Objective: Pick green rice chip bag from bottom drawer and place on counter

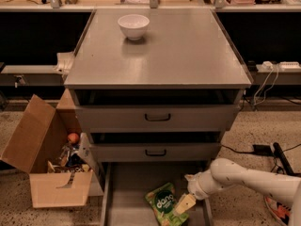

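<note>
Inside bottom drawer (127, 188) | green rice chip bag (162, 202), dark round logo | gripper (184, 204) at it, hold unclear

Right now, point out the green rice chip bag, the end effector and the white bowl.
green rice chip bag (163, 199): camera view, dark round logo.
end effector (183, 205): camera view, pale tip at the bag's right edge.
white bowl (133, 29): camera view, front outer wall.

Bottom drawer (127, 187): front cut off at the lower edge. Green rice chip bag (162, 202), inside it: lower end cropped, right edge hidden behind gripper (184, 204) over drawer's right half.
</note>
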{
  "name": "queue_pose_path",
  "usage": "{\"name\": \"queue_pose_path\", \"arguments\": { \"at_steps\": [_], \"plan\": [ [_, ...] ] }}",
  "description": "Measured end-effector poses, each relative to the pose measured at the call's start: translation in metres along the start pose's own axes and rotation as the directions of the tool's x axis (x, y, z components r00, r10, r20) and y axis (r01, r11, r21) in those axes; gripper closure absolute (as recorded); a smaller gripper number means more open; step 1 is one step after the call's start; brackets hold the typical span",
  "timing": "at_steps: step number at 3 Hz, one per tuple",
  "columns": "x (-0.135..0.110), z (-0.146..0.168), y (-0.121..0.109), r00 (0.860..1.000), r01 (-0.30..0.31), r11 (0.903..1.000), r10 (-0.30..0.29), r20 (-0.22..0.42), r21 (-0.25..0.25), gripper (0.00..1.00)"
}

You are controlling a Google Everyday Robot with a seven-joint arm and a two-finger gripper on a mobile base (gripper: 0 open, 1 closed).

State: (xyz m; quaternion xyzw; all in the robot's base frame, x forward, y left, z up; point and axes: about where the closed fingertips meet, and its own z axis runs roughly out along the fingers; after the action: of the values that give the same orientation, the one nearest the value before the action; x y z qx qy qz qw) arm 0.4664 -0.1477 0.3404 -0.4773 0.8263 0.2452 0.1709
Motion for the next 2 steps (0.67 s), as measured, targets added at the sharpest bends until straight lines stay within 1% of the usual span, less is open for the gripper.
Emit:
{"name": "queue_pose_path", "arguments": {
  "at_steps": [1,2],
  "plan": [
    [0.01,0.0378,-0.0122,0.998,-0.06,0.9971,0.062,0.031,-0.047,0.0],
    [0.01,0.0379,-0.0122,0.998,-0.06,0.9971,0.061,0.031,-0.047,0.0]
  ]
}}
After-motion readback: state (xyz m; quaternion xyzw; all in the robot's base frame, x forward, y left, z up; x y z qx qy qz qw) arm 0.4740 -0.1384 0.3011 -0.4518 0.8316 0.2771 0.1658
